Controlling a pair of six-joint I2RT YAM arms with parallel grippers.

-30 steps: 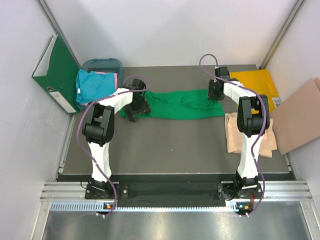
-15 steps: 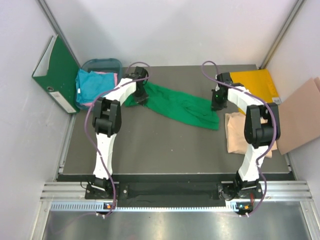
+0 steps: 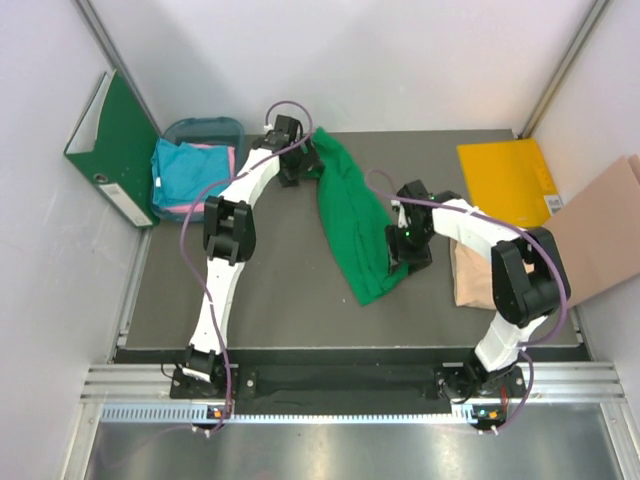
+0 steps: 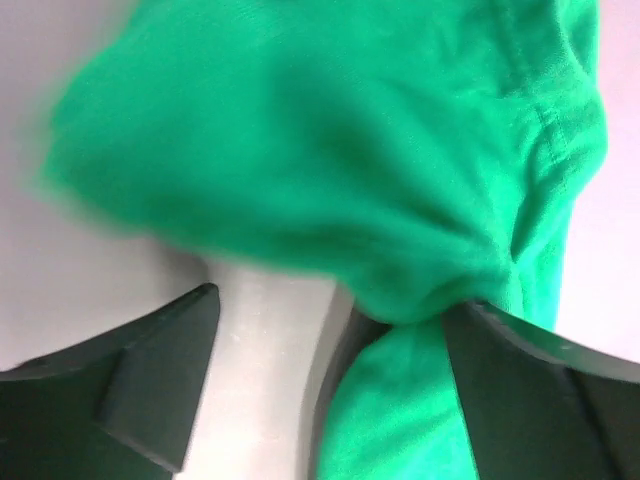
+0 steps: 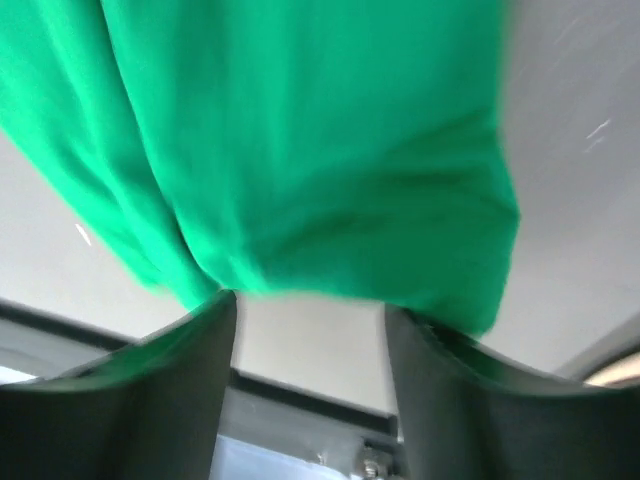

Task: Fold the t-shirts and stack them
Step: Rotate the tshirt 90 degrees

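Observation:
The bright green t-shirt [image 3: 345,215] stretches in a long band between my two opening grippers, running from back centre toward the front. My left gripper [image 3: 303,165] is wide open at its far end near the back of the mat. In the left wrist view the cloth [image 4: 330,130] bunches between the fingers [image 4: 530,400]. My right gripper [image 3: 400,255] is opening at the near end. The right wrist view shows cloth [image 5: 300,140] beyond its parted fingertips [image 5: 200,340]. A beige-peach t-shirt [image 3: 470,272] lies folded at the right. Teal-blue [image 3: 185,170] and pink [image 3: 215,147] t-shirts sit in the bin.
A blue-grey bin [image 3: 205,124] stands at the back left beside a green ring binder [image 3: 110,140] leaning on the wall. A yellow folder [image 3: 505,170] lies at the back right. A brown cardboard sheet [image 3: 600,230] leans at the right edge.
The green t-shirt lay crosswise a second ago. My left gripper has carried its end to the back, my right gripper has swung its end forward and left, turning the shirt lengthwise.

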